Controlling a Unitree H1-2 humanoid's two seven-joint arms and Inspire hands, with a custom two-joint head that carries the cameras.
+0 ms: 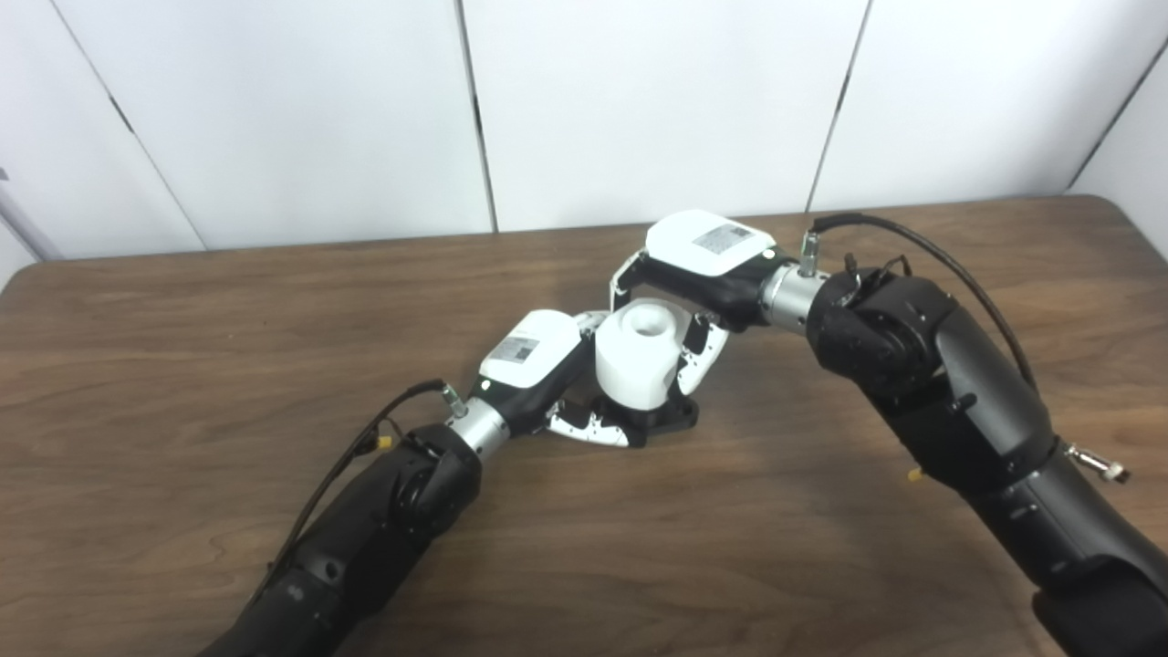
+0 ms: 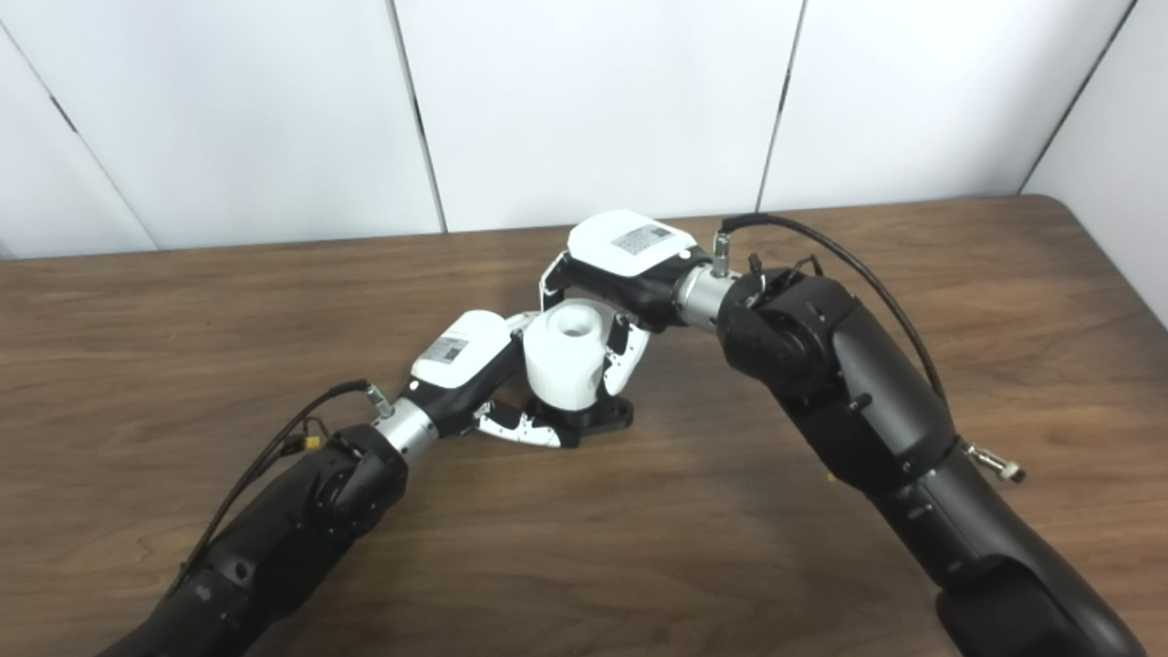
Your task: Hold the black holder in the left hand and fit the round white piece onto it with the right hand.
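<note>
- White wall panels with dark seams are standing behind a brown wood-grain bench [image 1: 182,383].
- Sitting near the middle of the bench, the black holder [image 1: 671,417] is lying flat, with the round white piece [image 1: 639,356] standing upright on top of it.
- Reaching in from the lower left, the left hand [image 1: 538,360] is pressing against the left side of the white piece, and its fingers [image 1: 589,427] are curling around the near edge of the holder, clasping it.
- Coming from the right, the right hand [image 1: 698,265] is arching over the white piece, with its fingers [image 1: 703,351] wrapping down both sides and gripping it.
- A round recess is showing in the top face of the white piece.
</note>
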